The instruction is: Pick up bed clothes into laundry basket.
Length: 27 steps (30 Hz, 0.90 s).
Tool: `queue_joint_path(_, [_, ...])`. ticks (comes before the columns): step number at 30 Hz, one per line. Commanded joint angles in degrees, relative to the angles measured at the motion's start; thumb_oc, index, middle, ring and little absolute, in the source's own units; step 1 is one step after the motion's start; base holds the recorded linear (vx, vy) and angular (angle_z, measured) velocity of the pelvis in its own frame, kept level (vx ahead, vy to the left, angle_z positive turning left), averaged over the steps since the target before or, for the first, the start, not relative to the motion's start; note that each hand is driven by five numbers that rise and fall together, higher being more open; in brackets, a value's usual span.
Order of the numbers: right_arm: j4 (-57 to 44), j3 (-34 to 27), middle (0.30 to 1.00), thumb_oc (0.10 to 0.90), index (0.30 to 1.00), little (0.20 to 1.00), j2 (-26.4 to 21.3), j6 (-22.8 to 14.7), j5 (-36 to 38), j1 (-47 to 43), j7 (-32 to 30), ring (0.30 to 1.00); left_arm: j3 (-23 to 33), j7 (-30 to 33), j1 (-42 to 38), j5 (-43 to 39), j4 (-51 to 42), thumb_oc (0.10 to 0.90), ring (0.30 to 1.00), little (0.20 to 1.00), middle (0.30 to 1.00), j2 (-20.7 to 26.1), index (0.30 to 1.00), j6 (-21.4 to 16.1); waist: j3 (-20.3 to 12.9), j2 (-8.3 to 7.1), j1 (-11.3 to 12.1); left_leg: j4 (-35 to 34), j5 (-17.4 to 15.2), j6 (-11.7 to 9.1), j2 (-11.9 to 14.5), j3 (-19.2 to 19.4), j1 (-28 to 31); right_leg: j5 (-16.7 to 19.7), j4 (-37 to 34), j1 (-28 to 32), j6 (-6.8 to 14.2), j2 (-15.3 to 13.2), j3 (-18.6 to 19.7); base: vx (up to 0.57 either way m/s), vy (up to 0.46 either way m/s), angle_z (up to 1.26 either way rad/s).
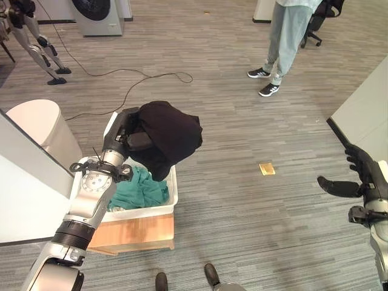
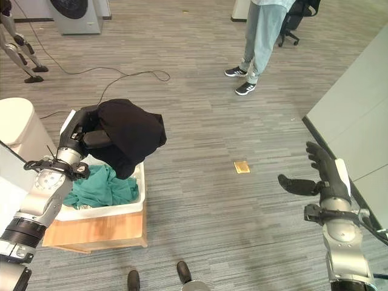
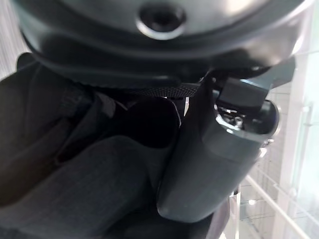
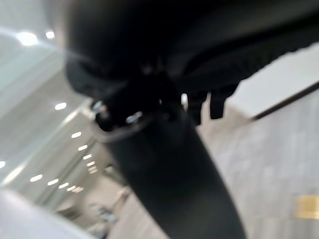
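A black garment (image 1: 173, 136) hangs bunched over the far end of the white laundry basket (image 1: 145, 212), held in the air above it. My left hand (image 1: 134, 140) reaches over the basket and is shut on this garment; in the left wrist view the thumb (image 3: 209, 159) presses against the dark cloth (image 3: 75, 189). A teal cloth (image 1: 142, 191) lies crumpled inside the basket. The basket rests on a low wooden stand (image 1: 136, 233). My right hand (image 2: 321, 176) hovers open over the floor far to the right, holding nothing.
A person (image 1: 288, 42) stands at the back by an office chair (image 1: 321, 18). A small yellow piece (image 1: 267, 168) lies on the carpet. A pale wall panel is at right, a white round bin (image 1: 42, 127) at left, a washing machine (image 1: 97, 15) behind.
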Motion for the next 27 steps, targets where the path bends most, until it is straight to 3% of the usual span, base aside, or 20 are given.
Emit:
queue_joint_path(1, [-1.3, -5.1, 0.900, 0.800, 0.900, 0.900, -5.1, -3.0, 1.2, -2.5, -2.0, 0.900, 0.5, 2.5, -13.7, 6.1, 3.0, 0.400, 0.300, 0.300, 0.300, 3.5, 0.300, -4.3, -7.2, 1.42, 1.8, 0.1, 0.1, -1.7, 0.8, 2.5, -5.3, -10.0, 4.8, 1.3, 3.9, 2.3, -3.8, 0.07, 0.095, -0.08])
queue_joint_path(9, [-2.6, -4.1, 0.900, 0.800, 0.900, 0.900, -3.0, -2.9, -0.4, -1.9, -1.3, 0.900, 2.2, 5.5, -14.4, 18.8, 5.0, 0.400, 0.300, 0.300, 0.300, 7.3, 0.300, -2.0, -6.8, -0.43, 3.0, 0.1, -0.8, -1.0, 0.5, 2.8, -5.3, -9.4, 3.8, 0.9, 4.7, 1.4, -4.1, 0.02, 0.039, -0.04])
queue_joint_path(14, [-3.0, -6.9, 0.900, 0.800, 0.900, 0.900, -0.9, -2.6, -2.0, 1.0, -1.4, 0.900, 7.5, 6.5, -8.4, 27.5, 1.7, 0.400, 0.300, 0.300, 0.300, 7.1, 0.300, 0.6, -6.3, -2.10, 4.4, 0.1, -1.3, -0.8, 0.4, 2.3, -5.9, -9.3, 3.2, 0.5, 4.7, 1.1, -4.7, 0.00, 0.000, 0.00])
queue_joint_path(20, [-4.5, -7.0, 0.900, 0.800, 0.900, 0.900, 0.0, -2.3, -2.8, 1.5, -1.3, 0.900, 11.6, 7.0, -1.4, 30.8, -1.0, 0.400, 0.300, 0.300, 0.300, 5.0, 0.300, 2.0, -6.0, -2.94, 5.6, 0.1, -1.5, -0.8, 0.3, 1.9, -6.2, -9.2, 2.8, 0.5, 4.5, 0.8, -5.2, 0.00, 0.002, 0.01])
queue_joint_path(27, [-7.9, -4.3, 0.900, 0.800, 0.900, 0.900, 0.3, -2.4, -3.5, -0.5, -0.3, 0.900, 11.1, 6.7, 2.1, 30.7, 1.3, 0.400, 0.300, 0.300, 0.300, 2.5, 0.300, 2.7, -4.9, -3.40, 6.2, 0.1, -1.6, -0.6, 0.2, 1.5, -6.5, -9.2, 2.5, 0.3, 4.2, 0.9, -5.6, 0.00, 0.012, 0.05])
